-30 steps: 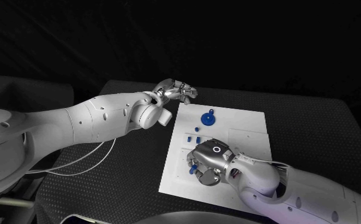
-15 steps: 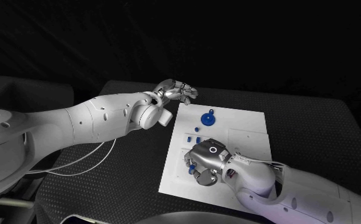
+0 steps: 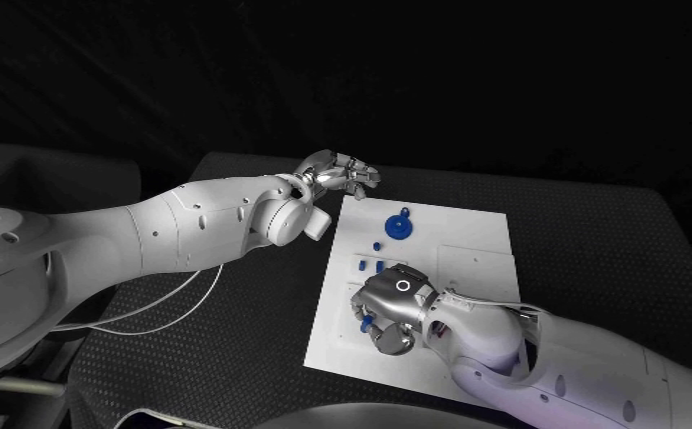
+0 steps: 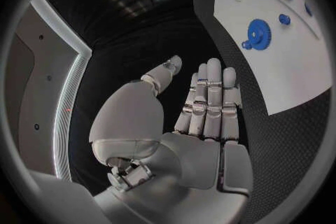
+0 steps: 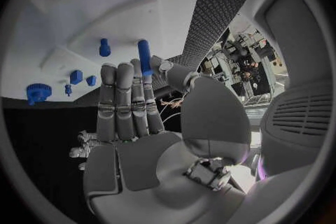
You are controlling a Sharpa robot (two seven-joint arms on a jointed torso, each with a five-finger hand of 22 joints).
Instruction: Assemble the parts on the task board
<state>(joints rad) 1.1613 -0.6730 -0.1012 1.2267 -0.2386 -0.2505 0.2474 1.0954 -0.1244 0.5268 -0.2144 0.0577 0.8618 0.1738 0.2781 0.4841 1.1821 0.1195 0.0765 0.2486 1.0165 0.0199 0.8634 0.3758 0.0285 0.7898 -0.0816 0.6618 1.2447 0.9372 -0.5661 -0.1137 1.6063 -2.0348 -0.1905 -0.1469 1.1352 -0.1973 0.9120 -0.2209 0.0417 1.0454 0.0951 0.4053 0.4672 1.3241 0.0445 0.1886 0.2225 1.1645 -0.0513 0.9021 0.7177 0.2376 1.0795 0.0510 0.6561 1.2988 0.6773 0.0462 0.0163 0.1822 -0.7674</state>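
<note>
Early stage: right hand [image 5: 133, 106] pinches a blue peg [image 5: 144, 56] over the task board [image 3: 462, 239], gear [image 3: 398, 226] and small parts loose, left hand [image 4: 203, 106] empty, fingers partly curled.

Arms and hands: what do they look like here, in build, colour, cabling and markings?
Both arms have smooth white shells. The left arm trails a thin pale cable beneath it. Each ends in a silver, metallic, segmented hand: the left hand and the right hand, which bears a small white ring mark on its back. The wrist views show grey palm pads.
</note>
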